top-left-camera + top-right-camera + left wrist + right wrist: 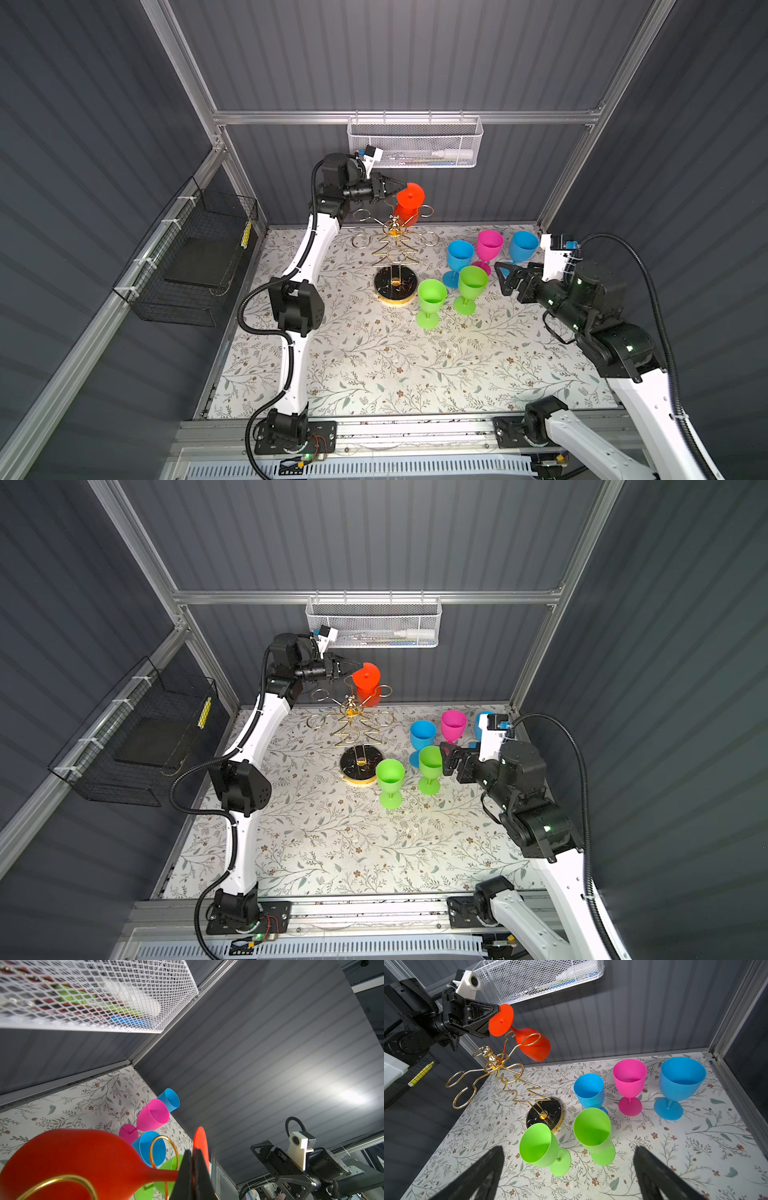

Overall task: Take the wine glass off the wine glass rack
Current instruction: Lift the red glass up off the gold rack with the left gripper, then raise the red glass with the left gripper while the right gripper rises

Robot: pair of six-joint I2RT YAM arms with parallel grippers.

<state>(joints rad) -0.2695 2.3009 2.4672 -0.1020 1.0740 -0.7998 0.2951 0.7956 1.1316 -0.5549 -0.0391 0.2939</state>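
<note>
Booth: grey ribbed walls around a floral table [374, 365]; a white mesh basket [415, 143] hangs on the back wall just above the working hand.
Red glass: the wine glass [537, 1051] is upended and tilted, high at the top of the rack. Its round foot is at the fingertips, and the bowl hangs down and away from them.
Rack: the wine glass rack [508, 1076], a gold wire tree on a black base, stands below the hand. In the right wrist view one ring arm crosses in front of the red bowl.
Left gripper: the left gripper [497, 1011] is pressed together on the edge of the foot, a thin-rim pinch. The stem runs off from beside the fingers [185, 1178].
Stem at the ring: cannot tell whether it has cleared the wire. My reading is that the glass is being drawn out of its arm.
Foot pinch, doing it well: pull along the line of the arm, foot leading, slow and level. Avoid twisting, since an edge pinch may let the disc pivot. A snagged stem could tip the light rack, so lift only once the stem is free of the wire.
Loose glasses: green glass [538, 1145], second green glass [591, 1130], blue glass [588, 1088], pink glass [630, 1076] and larger blue glass [681, 1080] stand upright on the table. All are far below the left hand, past the rack.
Right gripper: the right gripper [500, 278] is spread wide and empty, near the green ones and well apart from the rack.
</note>
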